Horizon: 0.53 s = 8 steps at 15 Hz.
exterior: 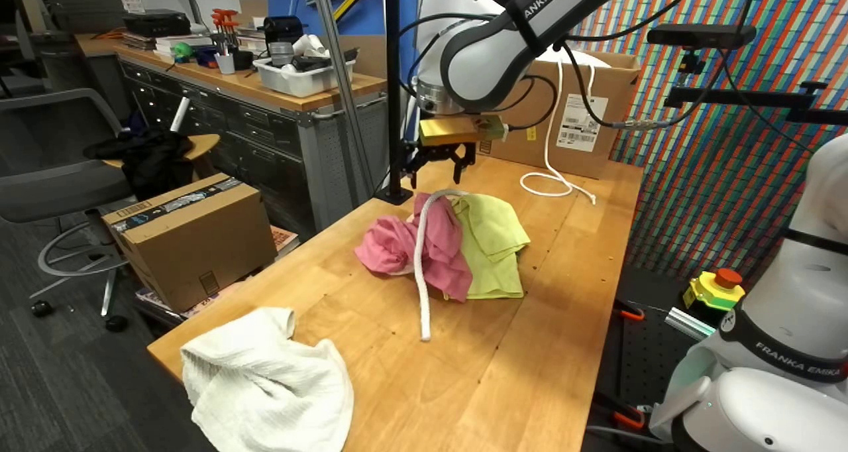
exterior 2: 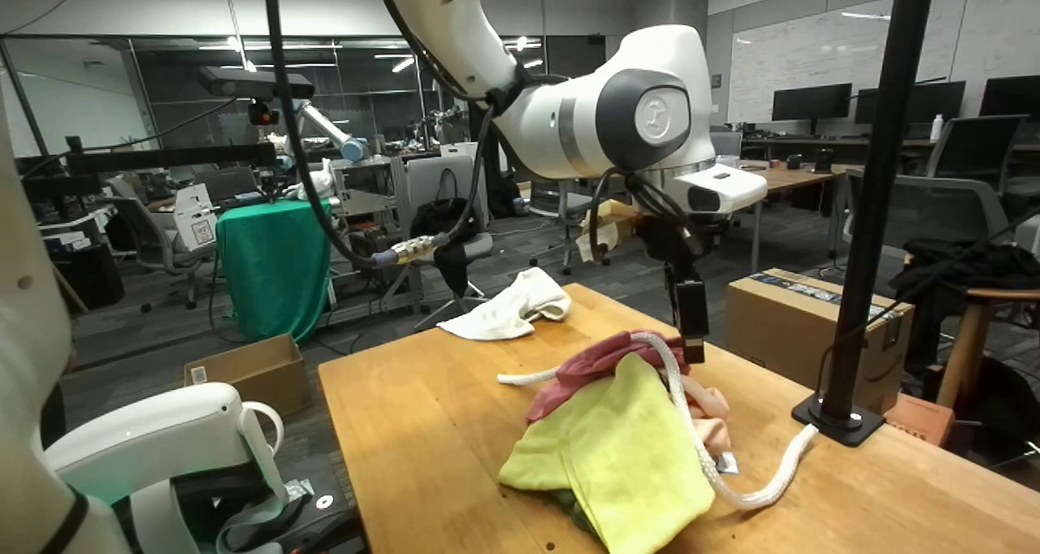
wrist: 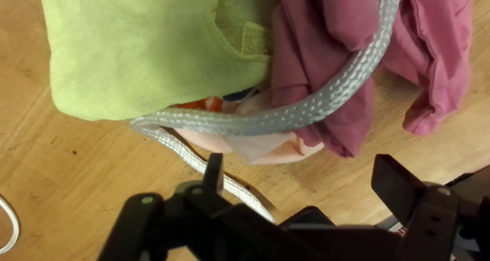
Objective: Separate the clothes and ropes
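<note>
Okay, gripper (exterior: pixel 435 179) hangs spread wide, holding nothing. White rope (exterior: pixel 422 266) lies draped over the pink cloth (exterior: pixel 445 240), skirting the yellow-green cloth (exterior: pixel 491 253), on the table (exterior: pixel 464 386). Probably rope-out step: best pinch its bare tail (wrist: pixel 187 157), clear of fabric, lift slowly so nothing snags. Rope's round, thick, braided, likely bendy; cloths look soft, folded, crumpled; white cloth (exterior: pixel 271 386), rumpled, sits well apart.

Bare table (exterior: pixel 397 392) separates white cloth (exterior: pixel 268 376) from rope (exterior: pixel 419 260); post (exterior: pixel 394 94) obstructs one edge.
</note>
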Available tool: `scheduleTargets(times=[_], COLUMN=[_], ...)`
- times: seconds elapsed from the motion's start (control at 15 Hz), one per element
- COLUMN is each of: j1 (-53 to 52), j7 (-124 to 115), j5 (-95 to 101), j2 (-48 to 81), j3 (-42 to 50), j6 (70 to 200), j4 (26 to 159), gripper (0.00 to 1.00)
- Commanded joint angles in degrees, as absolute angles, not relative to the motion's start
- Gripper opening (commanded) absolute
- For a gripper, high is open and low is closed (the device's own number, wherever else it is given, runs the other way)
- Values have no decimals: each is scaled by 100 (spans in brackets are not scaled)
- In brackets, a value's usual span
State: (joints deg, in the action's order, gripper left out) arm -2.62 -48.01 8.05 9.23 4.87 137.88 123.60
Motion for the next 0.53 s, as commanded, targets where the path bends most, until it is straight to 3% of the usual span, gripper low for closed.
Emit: scheduleTargets(times=[0.0, 0.47], j1=[-248, -226], j7=[-5180, -5506], j5=[874, 795], j2=[881, 967], j3=[509, 511], j6=[14072, 14265], j4=[12535, 12655], gripper=[100, 100])
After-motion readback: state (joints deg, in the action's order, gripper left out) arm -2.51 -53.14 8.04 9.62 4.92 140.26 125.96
